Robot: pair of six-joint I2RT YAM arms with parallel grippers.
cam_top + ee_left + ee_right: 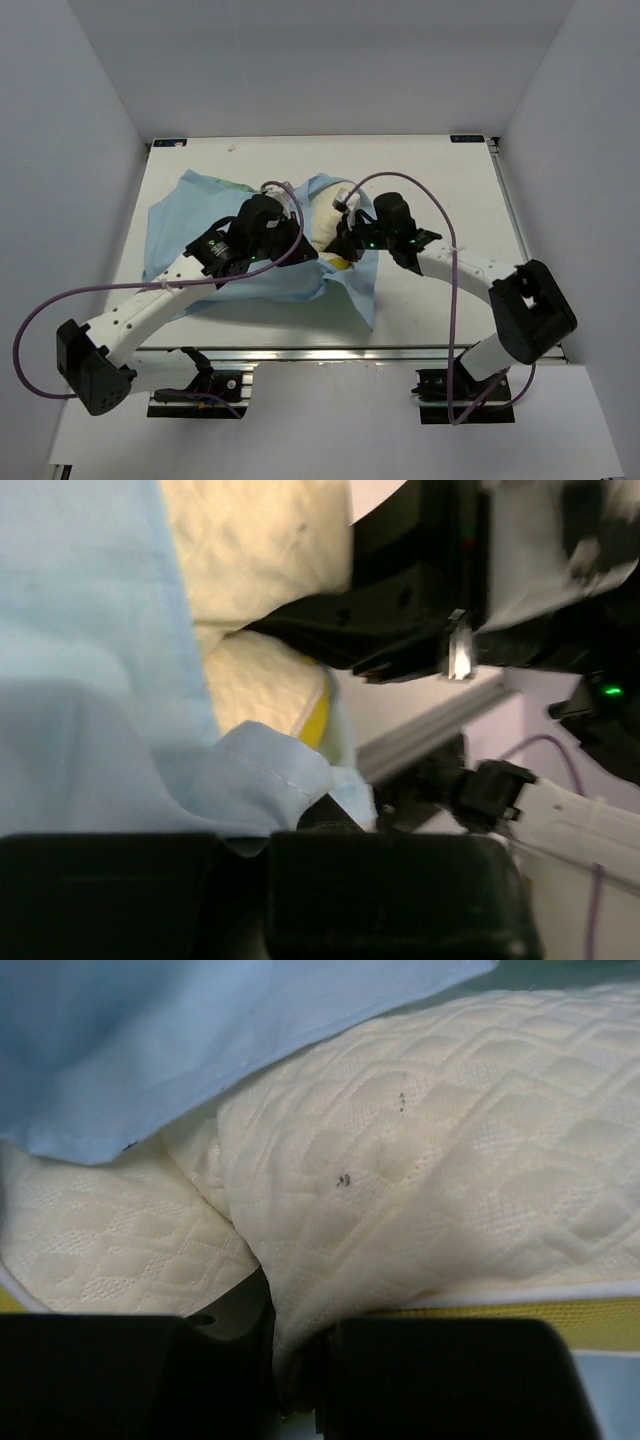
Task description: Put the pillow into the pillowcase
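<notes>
At centre, inward-angled | left end effector clamps pillowcase | right end effector clamps pillow

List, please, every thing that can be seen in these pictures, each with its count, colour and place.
pillowcase: one, light blue, on the left and middle of the table, covering part of the pillow.
pillow: one, cream-white with a yellow side band, at the middle, partly under the pillowcase.
table: one, white, under everything.
cables: two, purple, one along each arm.
arms: two, white and black, reaching from the near edge.
left gripper: one, black, closed on a pillowcase fold.
right gripper: one, black, closed on the pillow.
</notes>
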